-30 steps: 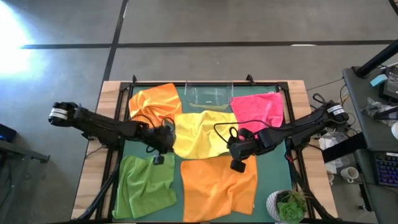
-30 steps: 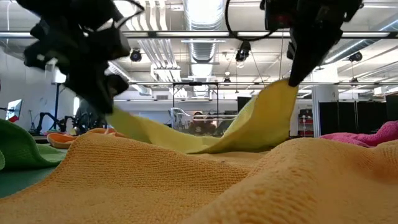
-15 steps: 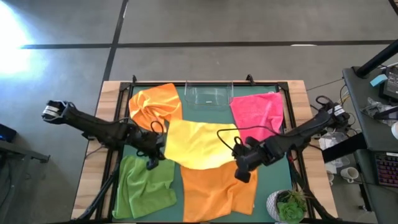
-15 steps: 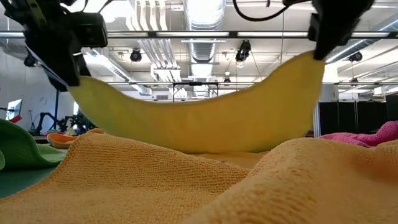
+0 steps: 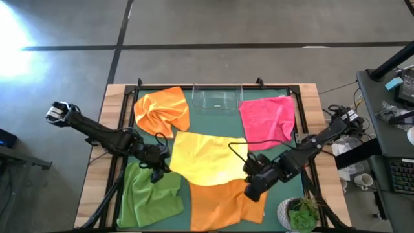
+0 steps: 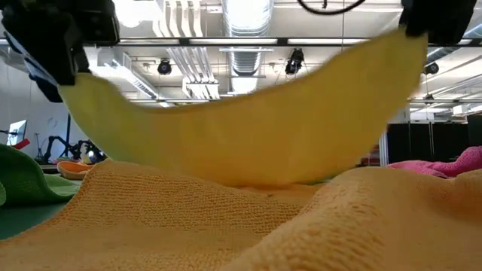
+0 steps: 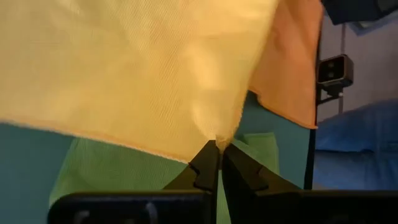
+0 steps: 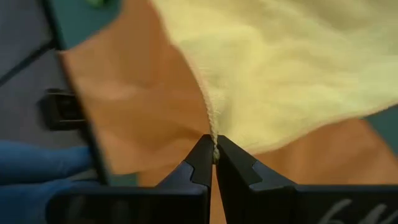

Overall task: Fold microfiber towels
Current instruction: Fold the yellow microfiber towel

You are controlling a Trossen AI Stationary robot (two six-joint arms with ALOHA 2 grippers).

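Note:
The yellow towel (image 5: 207,158) is spread over the table's middle and hangs in a sagging band (image 6: 248,135) between my two grippers. My left gripper (image 5: 159,171) is shut on its near left corner. My right gripper (image 5: 251,184) is shut on its near right corner. An orange towel (image 5: 223,204) lies flat under it near the front edge. The lime green towel (image 5: 152,194) lies at the near left, a crumpled orange towel (image 5: 162,109) at the far left, and the pink towel (image 5: 266,116) at the far right. My left gripper pinches the yellow towel's corner (image 7: 219,138) between its two fingertips, slanting down from the table's left. The corner is lifted clear and the cloth runs away from it toward the other gripper, sagging in the middle. My right gripper pinches the towel's other near corner (image 8: 214,142) at an edge between its two fingertips, slanting down from the table's right. That corner is held up above the near orange towel (image 8: 137,106), and the cloth spreads away from it.
A clear plastic bin (image 5: 217,98) stands at the middle of the far edge. A potted plant (image 5: 294,213) sits at the near right corner. Bare green mat (image 5: 288,194) shows along the right side.
Both grippers have moved toward the table's near edge and up, rolling their wrists, each keeping its yellow corner. The yellow towel's near edge has risen and been drawn over the near orange towel, and the cloth has spread out wider between them.

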